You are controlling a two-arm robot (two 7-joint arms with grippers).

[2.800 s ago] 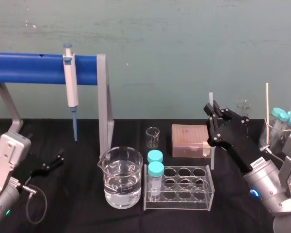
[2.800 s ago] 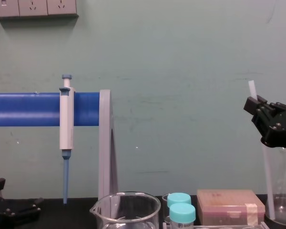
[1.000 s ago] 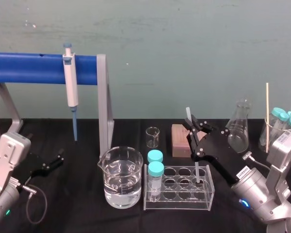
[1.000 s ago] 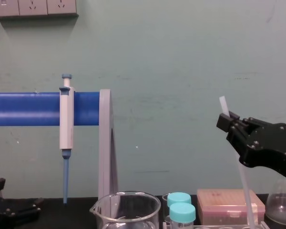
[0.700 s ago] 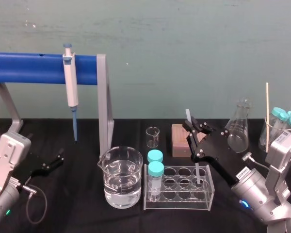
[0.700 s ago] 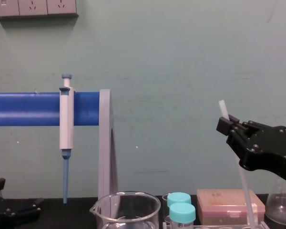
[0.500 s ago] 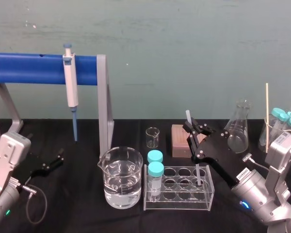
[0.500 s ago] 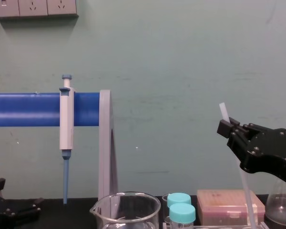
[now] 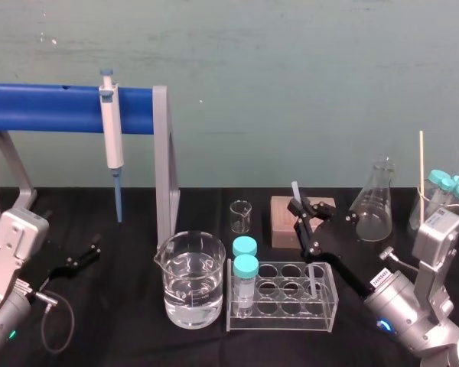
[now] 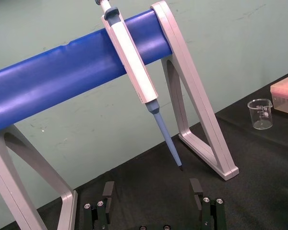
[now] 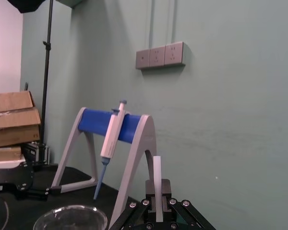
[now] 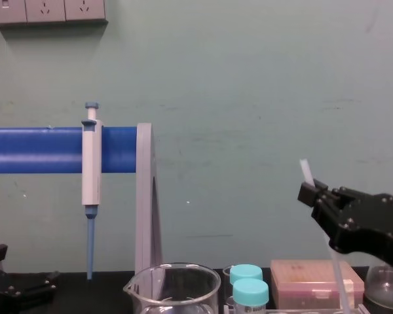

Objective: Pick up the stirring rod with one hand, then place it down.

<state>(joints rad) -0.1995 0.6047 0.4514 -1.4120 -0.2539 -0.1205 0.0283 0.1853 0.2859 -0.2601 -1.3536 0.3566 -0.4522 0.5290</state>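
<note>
The stirring rod (image 9: 294, 189) is a thin milky-white stick, nearly upright and leaning slightly. Its lower end stands in a right-hand hole of the clear tube rack (image 9: 283, 315). My right gripper (image 9: 299, 208) is shut on the rod near its top; the chest view has the right gripper (image 12: 310, 191) just under the rod's tip (image 12: 306, 171). In the right wrist view the rod (image 11: 157, 175) rises from between the shut fingers. My left gripper (image 9: 80, 258) rests at the table's left, open and holding nothing, its fingers (image 10: 108, 191) wide apart.
Two teal-capped vials (image 9: 245, 277) stand in the rack's left end, beside a water-filled beaker (image 9: 190, 279). Behind are a small beaker (image 9: 240, 216), a pinkish tip box (image 9: 283, 222) and a conical flask (image 9: 373, 202). A pipette (image 9: 112, 138) hangs on the blue stand (image 9: 53, 108).
My right gripper has sunk lower with the rod in its grip, bringing the rod's lower end from beside the rack into the rack hole. The left arm has not moved.
</note>
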